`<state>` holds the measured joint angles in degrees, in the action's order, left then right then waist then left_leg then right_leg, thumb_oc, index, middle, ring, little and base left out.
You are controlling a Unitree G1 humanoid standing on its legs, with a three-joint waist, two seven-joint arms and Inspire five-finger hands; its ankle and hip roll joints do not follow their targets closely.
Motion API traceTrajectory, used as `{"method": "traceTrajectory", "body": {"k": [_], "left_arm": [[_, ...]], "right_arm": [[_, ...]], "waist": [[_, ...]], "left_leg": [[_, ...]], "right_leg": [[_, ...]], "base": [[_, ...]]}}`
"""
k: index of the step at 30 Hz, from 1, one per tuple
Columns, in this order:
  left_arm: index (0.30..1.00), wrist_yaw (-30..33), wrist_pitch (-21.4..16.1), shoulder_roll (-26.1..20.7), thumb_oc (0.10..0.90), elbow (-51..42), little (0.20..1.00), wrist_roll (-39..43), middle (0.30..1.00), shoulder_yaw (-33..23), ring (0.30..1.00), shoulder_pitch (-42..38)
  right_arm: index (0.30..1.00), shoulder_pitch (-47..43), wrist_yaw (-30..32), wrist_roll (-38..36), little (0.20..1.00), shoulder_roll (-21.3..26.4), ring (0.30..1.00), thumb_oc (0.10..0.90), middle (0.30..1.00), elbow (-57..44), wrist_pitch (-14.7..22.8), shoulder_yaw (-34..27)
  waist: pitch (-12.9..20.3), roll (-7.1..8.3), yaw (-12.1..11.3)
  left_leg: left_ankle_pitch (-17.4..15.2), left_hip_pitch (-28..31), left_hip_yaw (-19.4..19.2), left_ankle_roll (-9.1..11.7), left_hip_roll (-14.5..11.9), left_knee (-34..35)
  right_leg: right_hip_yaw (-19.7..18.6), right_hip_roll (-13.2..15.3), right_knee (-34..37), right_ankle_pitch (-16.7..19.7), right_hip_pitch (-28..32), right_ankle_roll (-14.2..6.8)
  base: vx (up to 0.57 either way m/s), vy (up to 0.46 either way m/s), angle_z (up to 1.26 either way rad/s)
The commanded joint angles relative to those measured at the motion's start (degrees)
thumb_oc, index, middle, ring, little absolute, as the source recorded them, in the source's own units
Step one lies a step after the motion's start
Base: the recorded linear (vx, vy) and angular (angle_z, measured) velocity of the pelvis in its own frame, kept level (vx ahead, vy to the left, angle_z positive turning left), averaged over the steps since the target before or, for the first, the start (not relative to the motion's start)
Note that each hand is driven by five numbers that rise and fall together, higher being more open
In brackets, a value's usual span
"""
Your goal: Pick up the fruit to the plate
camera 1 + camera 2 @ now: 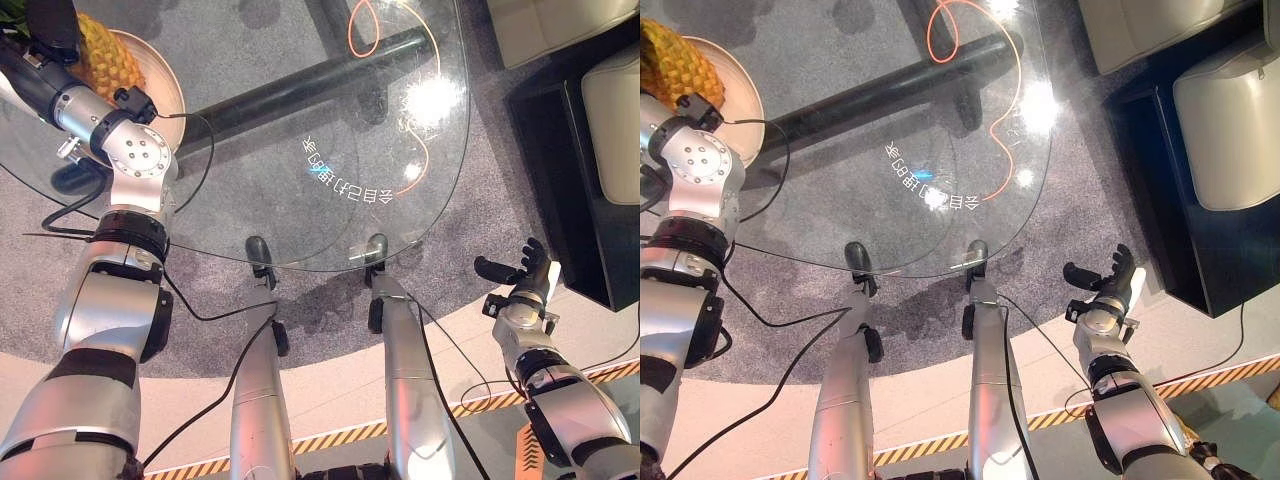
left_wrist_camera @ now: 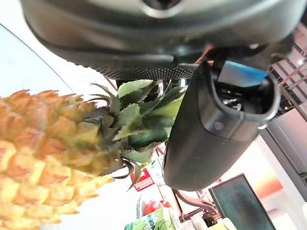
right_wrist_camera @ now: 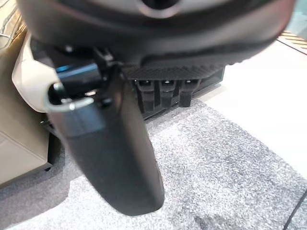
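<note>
A round glass table [image 1: 300, 120] is standing on a grey carpet [image 1: 480, 120], seen from above, with a dark tube of its frame [image 1: 300, 95] running underneath the glass and an orange line [image 1: 362, 25] looping on the glass. White lettering [image 1: 345, 180] is showing on the glass, reversed and upside down, so it is not readable. At the far left of the table a pale plate [image 1: 160, 85] is sitting on the glass, and a pineapple [image 1: 105, 55] is lying on it, its yellow body over the plate's middle. The left hand [image 1: 50, 30] is reaching over the plate at the pineapple's leafy end; in the left wrist view the thumb [image 2: 216, 129] is hanging just beside the green leaves [image 2: 144, 120], but whether the hand is grasping the fruit or has let go cannot be told. The right hand [image 1: 520, 275] is hovering off the table's near right edge, above the carpet, with its fingers [image 1: 1118, 262] spread and relaxed, holding nothing. To the right a black low cabinet [image 1: 560, 180] and cream cushions [image 1: 612, 110] are standing on the carpet. A yellow and black striped strip [image 1: 340, 435] is crossing the pale floor near the bottom.
</note>
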<state>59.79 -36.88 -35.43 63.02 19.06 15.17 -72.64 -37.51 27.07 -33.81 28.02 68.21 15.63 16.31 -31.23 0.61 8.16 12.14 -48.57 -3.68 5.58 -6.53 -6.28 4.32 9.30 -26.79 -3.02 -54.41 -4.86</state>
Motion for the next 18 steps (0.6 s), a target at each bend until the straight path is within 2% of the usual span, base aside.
{"method": "traceTrajectory", "body": {"k": [1, 7, 13, 18], "left_arm": [[0.542, 2.91, -5.39, -7.82, 0.383, 1.63, 0.483, -2.80, 0.542, 0.87, 0.542, -7.99], [0.542, 2.06, -5.38, -7.51, 0.383, 1.38, 0.483, -3.23, 0.542, 0.78, 0.542, -7.21], [0.611, 0.15, -5.23, -7.34, 0.462, 0.11, 0.562, -4.99, 0.611, 0.87, 0.611, -5.32], [0.627, -1.90, -5.88, -7.09, 0.482, -1.07, 0.582, -4.27, 0.627, 0.34, 0.627, -3.27]], "right_arm": [[0.900, 3.19, 2.39, 0.02, 0.900, 1.09, 0.900, 0.800, 0.900, -0.27, 1.96, -1.01], [0.900, 3.36, 2.57, 0.38, 0.900, 0.64, 0.900, 0.800, 0.900, -0.35, 2.42, -1.25], [0.900, 3.45, 2.83, 0.35, 0.900, 0.47, 0.900, 0.800, 0.900, -0.71, 2.53, -1.45], [0.900, 3.57, 3.58, 0.36, 0.900, 0.22, 0.900, 0.800, 0.900, -1.44, 2.28, -1.43]], "waist": [[1.44, 2.44, -0.59], [1.44, 2.32, -0.77], [1.44, 2.17, -1.26], [1.44, 2.09, -1.69]], "left_leg": [[-12.43, -0.99, -2.02, -0.87, 1.63, -12.89], [-12.44, -0.86, -1.83, -0.90, 1.78, -12.71], [-12.39, -0.86, -1.64, -0.91, 1.89, -12.45], [-12.31, -0.80, -1.52, -0.90, 1.96, -12.22]], "right_leg": [[-0.57, -3.94, 7.23, 2.75, 2.96, 0.19], [-0.39, -3.88, 7.20, 2.76, 3.04, 0.11], [-0.09, -3.78, 7.40, 2.89, 3.10, 0.09], [0.21, -3.68, 7.49, 2.90, 3.25, 0.01]], "base": [[0.00, 0.000, 0.00], [0.00, 0.000, 0.00], [0.00, 0.000, 0.00], [0.00, -0.007, 0.00]]}}
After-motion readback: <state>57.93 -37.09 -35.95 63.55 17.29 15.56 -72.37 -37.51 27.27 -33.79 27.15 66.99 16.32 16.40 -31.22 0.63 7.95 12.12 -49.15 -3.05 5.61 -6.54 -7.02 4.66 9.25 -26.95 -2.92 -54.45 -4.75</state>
